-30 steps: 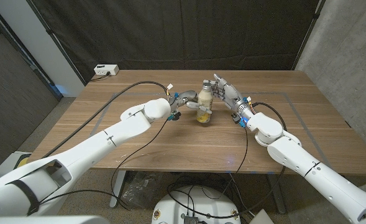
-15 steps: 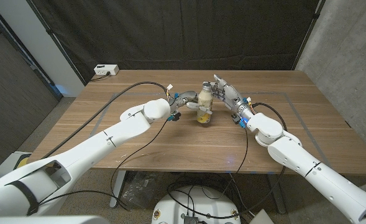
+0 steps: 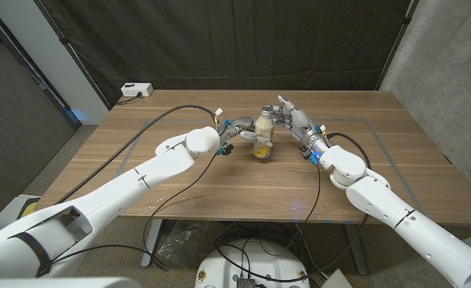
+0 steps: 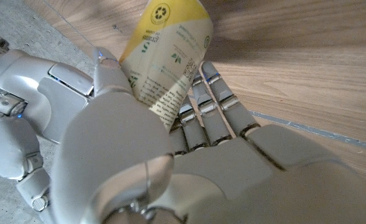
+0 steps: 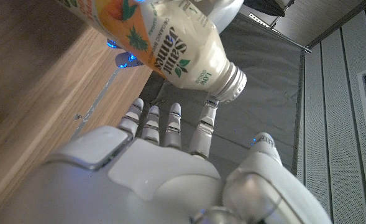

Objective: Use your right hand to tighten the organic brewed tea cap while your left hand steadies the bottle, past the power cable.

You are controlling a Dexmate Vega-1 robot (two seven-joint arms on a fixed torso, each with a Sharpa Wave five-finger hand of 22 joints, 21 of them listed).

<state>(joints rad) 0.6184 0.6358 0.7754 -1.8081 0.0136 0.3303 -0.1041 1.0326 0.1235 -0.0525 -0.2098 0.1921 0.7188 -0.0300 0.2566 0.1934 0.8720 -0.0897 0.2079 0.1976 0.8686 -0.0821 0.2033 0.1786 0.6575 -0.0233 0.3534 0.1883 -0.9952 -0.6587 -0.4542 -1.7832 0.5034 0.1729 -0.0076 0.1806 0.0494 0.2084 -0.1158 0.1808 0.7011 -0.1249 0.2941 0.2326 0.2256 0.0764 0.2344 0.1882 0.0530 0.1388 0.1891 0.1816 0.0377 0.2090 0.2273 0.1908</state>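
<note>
The tea bottle (image 3: 262,138), cream with a yellow and orange label, stands at the table's middle, leaning a little. My left hand (image 3: 237,133) grips its body from the left, with the fingers wrapped round the label (image 4: 167,56). Just right of the silver cap (image 3: 265,110) is my right hand (image 3: 293,120), its fingers spread and straight. In the right wrist view the cap (image 5: 231,81) is at the index fingertip, with no clear gap between them. The left hand (image 4: 170,155) has its thumb on the bottle's near side.
A black power cable (image 3: 163,118) runs over the table from the left edge to my left wrist. Another black cable (image 3: 343,138) loops by my right wrist. A white power strip (image 3: 137,90) lies at the back left corner. Dark curtains hang behind the table.
My right hand stayed open near the cap and moved slightly to the right. The bottle and my left hand have stayed in place.
</note>
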